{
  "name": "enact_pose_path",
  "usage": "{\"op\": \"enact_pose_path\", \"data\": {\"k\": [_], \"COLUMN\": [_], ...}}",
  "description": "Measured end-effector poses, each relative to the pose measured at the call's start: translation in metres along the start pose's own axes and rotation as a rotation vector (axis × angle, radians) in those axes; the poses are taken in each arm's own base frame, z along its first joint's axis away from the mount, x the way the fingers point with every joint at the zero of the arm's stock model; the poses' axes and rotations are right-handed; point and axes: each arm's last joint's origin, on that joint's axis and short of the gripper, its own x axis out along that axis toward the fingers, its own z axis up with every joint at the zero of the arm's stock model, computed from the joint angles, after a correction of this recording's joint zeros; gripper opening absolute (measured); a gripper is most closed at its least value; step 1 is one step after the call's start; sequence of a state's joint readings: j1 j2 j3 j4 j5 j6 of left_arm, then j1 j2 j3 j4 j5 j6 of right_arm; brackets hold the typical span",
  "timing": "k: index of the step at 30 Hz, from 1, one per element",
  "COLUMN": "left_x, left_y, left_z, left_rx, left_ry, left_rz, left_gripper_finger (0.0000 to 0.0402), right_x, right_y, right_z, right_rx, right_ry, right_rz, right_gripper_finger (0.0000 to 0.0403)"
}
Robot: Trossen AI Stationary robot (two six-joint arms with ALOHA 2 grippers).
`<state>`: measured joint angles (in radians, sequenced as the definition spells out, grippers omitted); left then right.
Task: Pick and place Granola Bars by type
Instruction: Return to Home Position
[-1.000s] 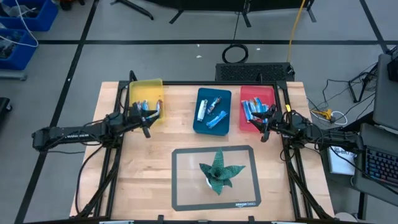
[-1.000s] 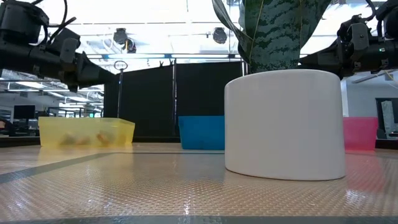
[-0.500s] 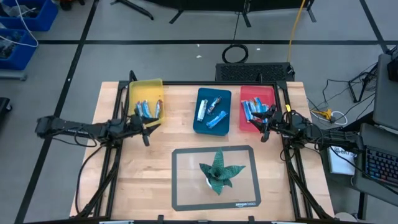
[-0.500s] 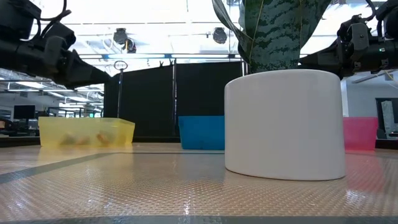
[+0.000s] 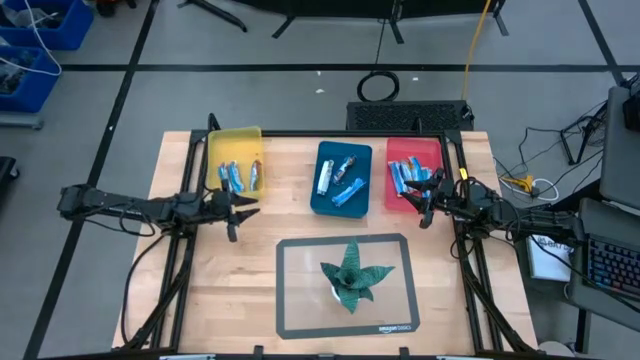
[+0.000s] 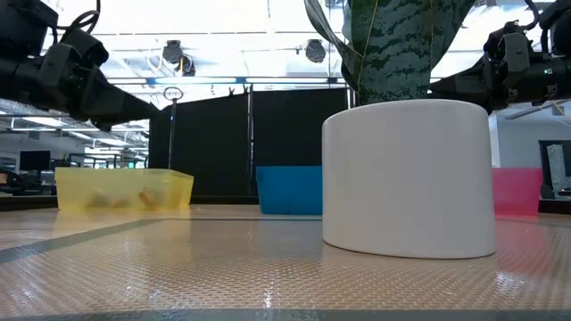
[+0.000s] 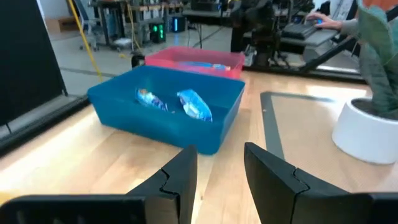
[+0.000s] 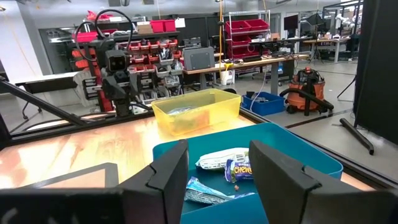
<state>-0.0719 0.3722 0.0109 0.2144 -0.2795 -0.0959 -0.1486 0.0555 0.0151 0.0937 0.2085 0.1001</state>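
Observation:
Three trays stand in a row at the table's far side: yellow [image 5: 236,140], blue [image 5: 341,205], red [image 5: 414,148]. Granola bars lie in each: blue-wrapped ones and a tan one [image 5: 257,171] in the yellow tray, several [image 5: 347,190] in the blue tray, blue ones [image 5: 404,178] in the red tray. My left gripper [image 5: 237,210] is open and empty just near of the yellow tray, pointing at the blue tray [image 7: 168,118]. My right gripper [image 5: 421,203] is open and empty at the red tray's near left corner, facing the blue tray's bars [image 8: 225,163].
A potted plant [image 5: 352,274] in a white pot [image 6: 409,178] stands on a framed mat [image 5: 290,300] at the table's near middle. Bare wood lies between the mat and the trays. Beyond the table are cables, blue bins and a desk.
My left gripper has drawn back from over the yellow tray's near end toward the table's near edge and turned toward the table's right. The bars stay in the yellow tray.

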Motion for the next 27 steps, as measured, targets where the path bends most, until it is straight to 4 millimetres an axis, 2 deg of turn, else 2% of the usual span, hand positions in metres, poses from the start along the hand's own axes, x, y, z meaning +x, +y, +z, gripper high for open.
{"op": "enact_pose_path", "data": {"k": [27], "left_x": [0.0], "left_y": [0.0002], "left_z": [-0.0018], "left_rx": [-0.011], "left_ry": [0.018], "left_rz": [0.001], "left_gripper_finger": [0.0136], "right_x": [0.0], "right_y": [0.0], "right_z": [-0.0001], "right_rx": [0.0], "right_ry": [0.0], "right_rz": [0.0], "right_gripper_finger": [0.016]}}
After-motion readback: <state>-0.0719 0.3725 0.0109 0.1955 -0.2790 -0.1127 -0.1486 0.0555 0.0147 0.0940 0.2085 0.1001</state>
